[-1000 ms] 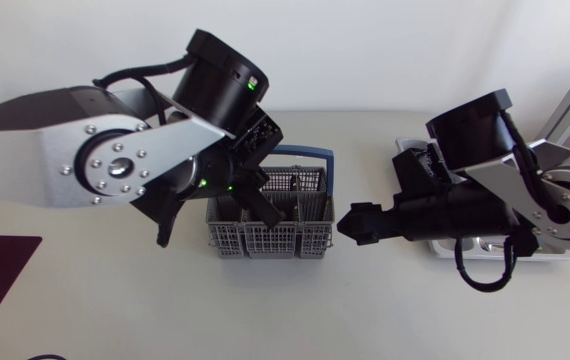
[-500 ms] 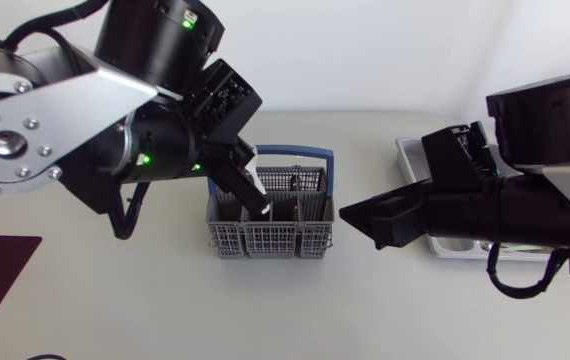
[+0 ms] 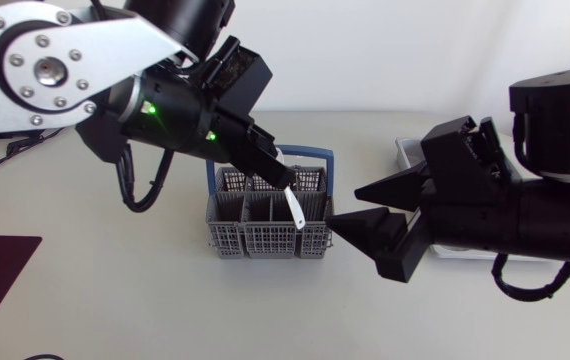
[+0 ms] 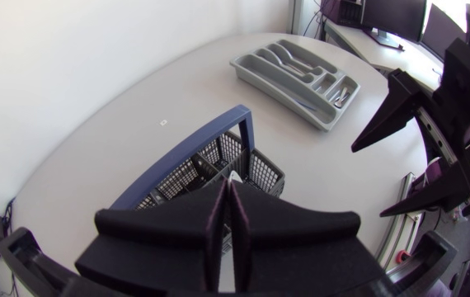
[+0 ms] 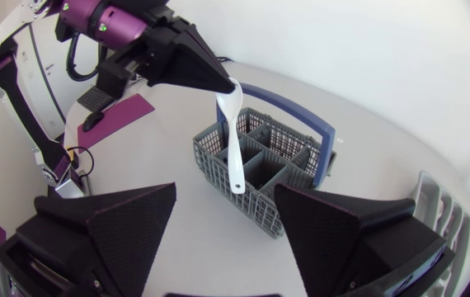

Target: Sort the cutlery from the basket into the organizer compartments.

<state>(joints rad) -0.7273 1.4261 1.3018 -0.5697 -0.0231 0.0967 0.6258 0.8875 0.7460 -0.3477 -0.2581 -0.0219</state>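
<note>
Lower right of centre in the head view, the right end effector (image 3: 345, 207) is released, its fingers spread wide, just beside the grey basket (image 3: 265, 240) on the surface (image 3: 115, 290). Above the basket, the left end effector (image 3: 285, 182) is clenched on the white spoon (image 3: 296, 205), which hangs down over the basket's right half. Farther right, the grey organizer (image 3: 408, 150) lies mostly hidden behind the right arm.
</note>
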